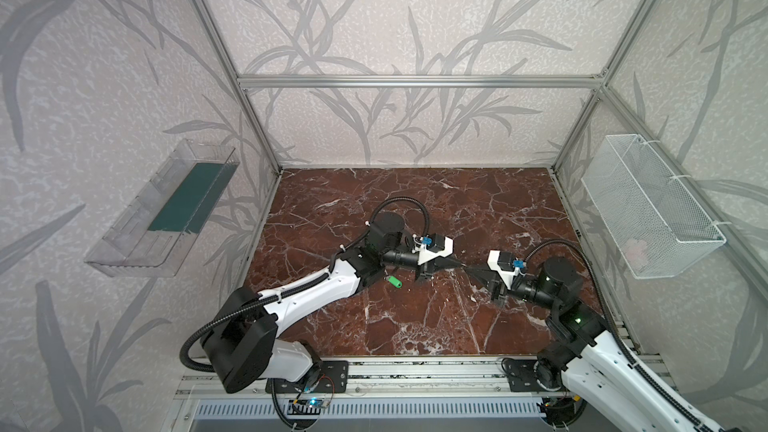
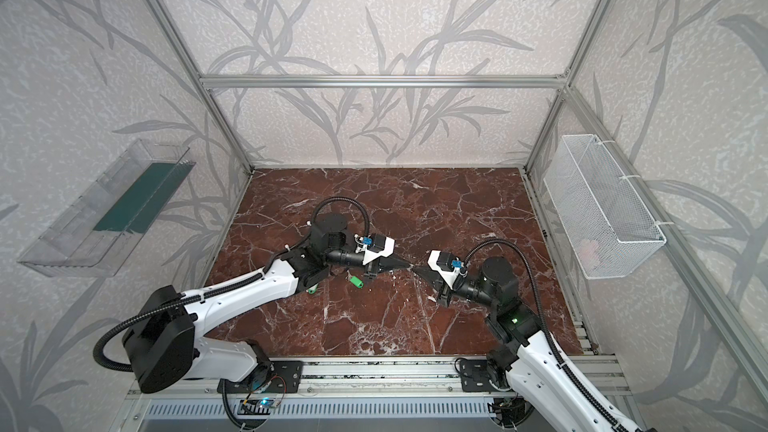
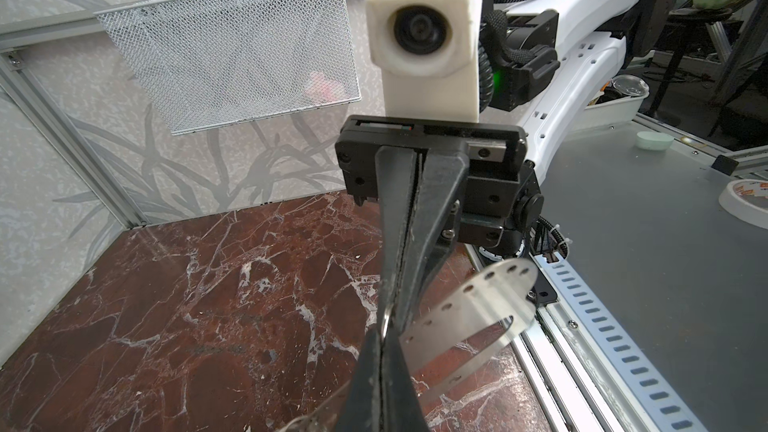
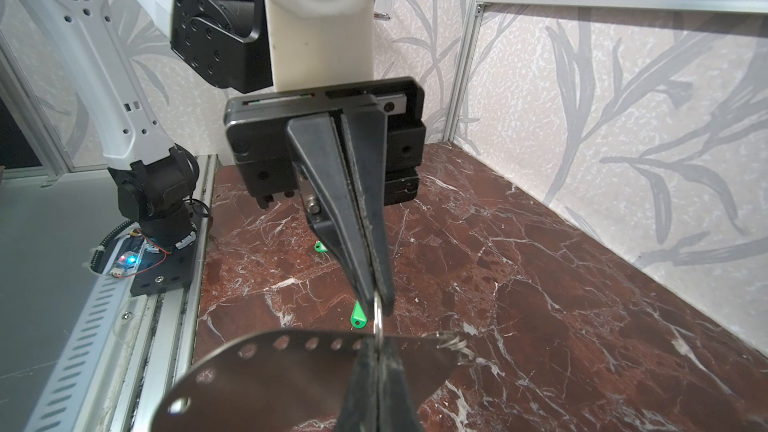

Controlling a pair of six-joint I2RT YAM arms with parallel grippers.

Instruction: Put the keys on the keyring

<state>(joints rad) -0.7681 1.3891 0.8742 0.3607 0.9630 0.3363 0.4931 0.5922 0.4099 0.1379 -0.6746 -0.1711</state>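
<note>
Both end effectors closed tip to tip, left end effector (image 3: 384, 351) and right end effector (image 4: 380, 351) gripping keyring (image 4: 266, 371), one key (image 2: 311, 290) half hidden.

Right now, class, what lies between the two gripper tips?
Only the keyring: its wire ring bridges left gripper and right gripper; both wrist views show it.

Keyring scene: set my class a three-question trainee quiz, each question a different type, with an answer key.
1. True or false: the green keys already hang on the keyring.
2. The left gripper and right gripper are: A both open; B both shut; C one open, one shut.
3. How many green keys show in the right wrist view?
Key: 1 false, they lie on the table; 2 B; 3 two.
</note>
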